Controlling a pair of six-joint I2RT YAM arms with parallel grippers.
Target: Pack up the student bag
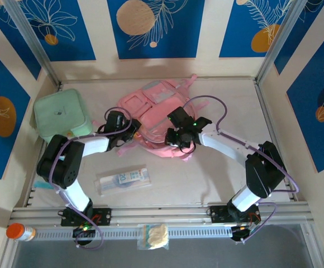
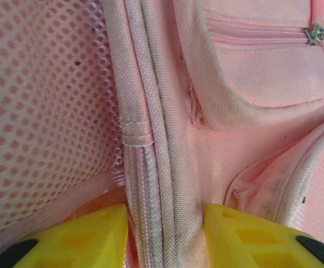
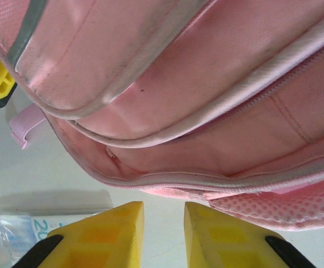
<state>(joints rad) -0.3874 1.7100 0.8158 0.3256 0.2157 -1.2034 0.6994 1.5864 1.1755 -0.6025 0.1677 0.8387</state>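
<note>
Inspecting the table (image 1: 218, 173) from above, I find the student bag (image 1: 159, 120) lying flat at centre rear. A mint-green case (image 1: 61, 114) sits near its left side. A clear pouch (image 1: 123, 180) lies nearer the front, apart from the bag. The left gripper (image 2: 165, 237) straddles a seam ridge of the bag; fabric fills the gap between its fingers, but it is not yet clamped there. The right gripper (image 3: 165, 234) sits at the bag's lower edge, fingers slightly apart with bare table between them. I cannot make out the bag's opening, and the pouch's label is cut off.
</note>
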